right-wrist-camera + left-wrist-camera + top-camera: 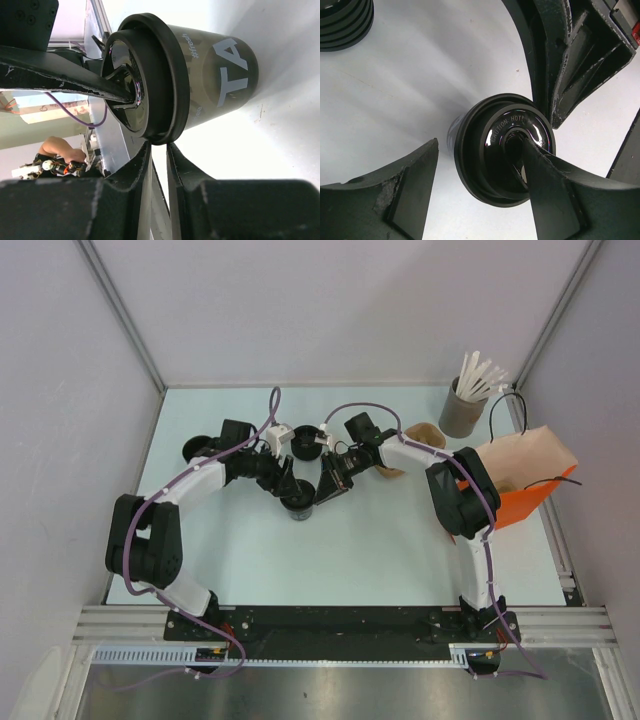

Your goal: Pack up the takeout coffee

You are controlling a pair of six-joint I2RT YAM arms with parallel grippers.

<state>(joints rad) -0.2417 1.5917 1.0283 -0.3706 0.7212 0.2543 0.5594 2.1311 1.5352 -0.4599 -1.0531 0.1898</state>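
The small black disposable takeout coffee cup is seen standing upright near the middle of the pale tabletop, well apart from every edge. Large white lettering is printed on its wall. It is capped by a round glossy black lid embossed with a hot-contents warning around a sunken centre.

The left end effector is spread wide over the cup, and one finger is laid on the lid's centre. The right end effector is narrowed to a slit, with its tips set just beside the lid's rim. Whether the rim is actually pinched cannot be told.

The step in hand is judged to be the seating of the lid. It would be done well if pressure were kept straight down over the centre and the cup were braced at the rim, since a sideways push could tip so light a cup. The rim should be checked for an even fit all round before any lift.

The open orange bag stands at the right edge, so packing is judged not yet done.
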